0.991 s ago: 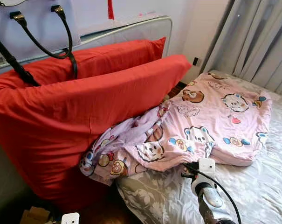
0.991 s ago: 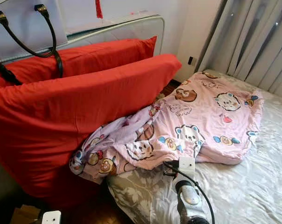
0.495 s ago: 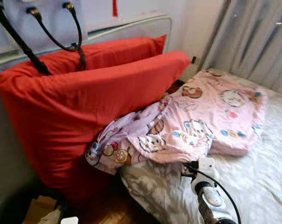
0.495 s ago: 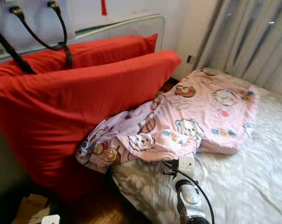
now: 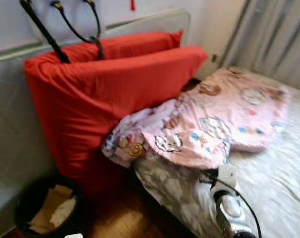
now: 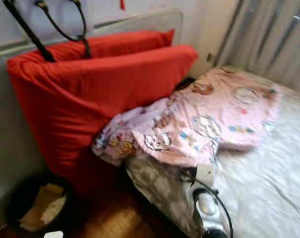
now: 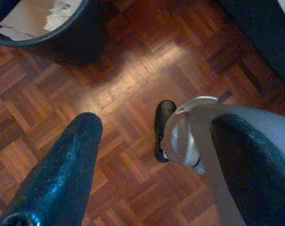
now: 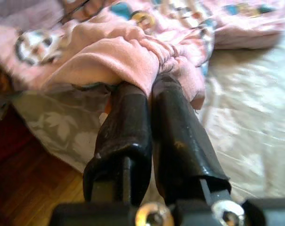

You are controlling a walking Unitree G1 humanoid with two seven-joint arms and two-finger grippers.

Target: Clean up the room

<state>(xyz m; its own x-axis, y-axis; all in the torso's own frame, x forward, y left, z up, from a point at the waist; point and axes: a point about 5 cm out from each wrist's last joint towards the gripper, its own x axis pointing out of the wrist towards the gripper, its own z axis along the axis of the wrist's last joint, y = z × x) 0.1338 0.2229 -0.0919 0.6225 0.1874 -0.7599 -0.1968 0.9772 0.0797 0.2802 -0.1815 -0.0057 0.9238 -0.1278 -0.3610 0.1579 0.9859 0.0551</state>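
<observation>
A pink cartoon-print quilt (image 5: 214, 119) lies crumpled across the bed, its near corner hanging over the mattress edge. My right gripper (image 8: 149, 89) is shut on a fold of the quilt (image 8: 118, 56) at that near edge; my right arm (image 5: 230, 210) reaches up to it from below. My left gripper (image 7: 158, 125) hangs open over the wooden floor (image 7: 118, 89), with nothing between its fingers (image 7: 62, 174). A big folded red mattress stands on edge beside the bed, and the quilt's end rests against it.
A black bin (image 5: 45, 208) holding cardboard and paper stands on the floor left of the red mattress, also seen as the bin (image 7: 43, 28) near my left gripper. Black bag straps (image 5: 65, 25) hang over the red mattress. Grey curtains (image 5: 273, 39) close the far right. The bed sheet (image 5: 278, 168) is pale floral.
The camera has shifted and the picture is blurred; the bin has come into view at lower left. My right gripper keeps its hold on the quilt's edge.
</observation>
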